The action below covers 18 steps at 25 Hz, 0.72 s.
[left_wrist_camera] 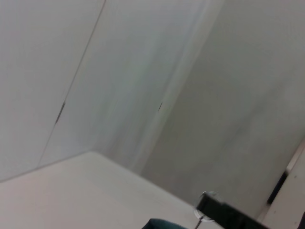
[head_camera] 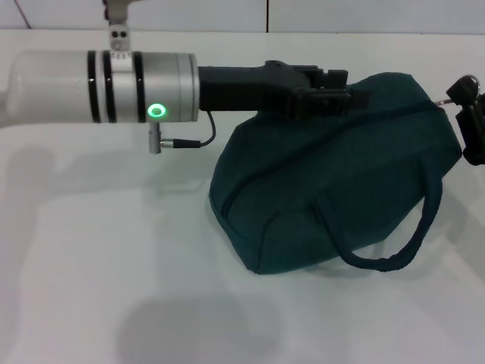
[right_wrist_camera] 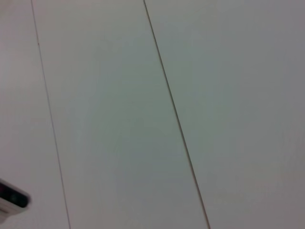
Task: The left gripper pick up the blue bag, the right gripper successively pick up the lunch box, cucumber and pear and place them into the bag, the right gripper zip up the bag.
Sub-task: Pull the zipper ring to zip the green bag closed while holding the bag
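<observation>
The blue bag lies on the white table, bulging, with its zipper line running closed along the top towards its right end. One loop handle hangs over the front. My left gripper reaches in from the left and is half open at the bag's top far edge. My right gripper is at the bag's right end, partly cut off by the frame edge, pinching the metal zipper pull. It also shows in the left wrist view, beside a sliver of the bag. The lunch box, cucumber and pear are out of view.
The white table spreads to the left and front of the bag. A white panelled wall fills the right wrist view. A thin black cable hangs under my left wrist.
</observation>
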### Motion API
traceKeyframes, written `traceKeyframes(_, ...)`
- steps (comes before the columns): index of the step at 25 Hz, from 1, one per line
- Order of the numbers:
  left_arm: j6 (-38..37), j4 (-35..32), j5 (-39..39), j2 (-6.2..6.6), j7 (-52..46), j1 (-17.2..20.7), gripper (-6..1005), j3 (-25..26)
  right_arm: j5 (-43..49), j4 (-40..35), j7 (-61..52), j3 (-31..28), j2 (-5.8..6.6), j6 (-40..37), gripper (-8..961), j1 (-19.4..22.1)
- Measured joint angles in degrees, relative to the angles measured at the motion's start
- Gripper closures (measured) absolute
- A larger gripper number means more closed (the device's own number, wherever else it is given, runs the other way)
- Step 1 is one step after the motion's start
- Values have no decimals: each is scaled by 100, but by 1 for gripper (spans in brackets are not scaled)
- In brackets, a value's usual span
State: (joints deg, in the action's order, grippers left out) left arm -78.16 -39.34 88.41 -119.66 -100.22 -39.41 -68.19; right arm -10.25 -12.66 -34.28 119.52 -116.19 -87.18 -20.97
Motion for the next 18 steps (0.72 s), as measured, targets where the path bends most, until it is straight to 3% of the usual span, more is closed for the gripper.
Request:
traceKeyframes(4,366,-18,100,-14,-52,-100,410,-64,2,0,0,1,0,-19,936,-3)
traceKeyframes(13,921,-24,116,-5,-166,-178,414,-638,3,1,-1,0,0,-19,935,-4)
traceKeyframes(18,931,-2,115,-8,-175,-175,457,-654,0,1,0,0,0,-19,935,-4)
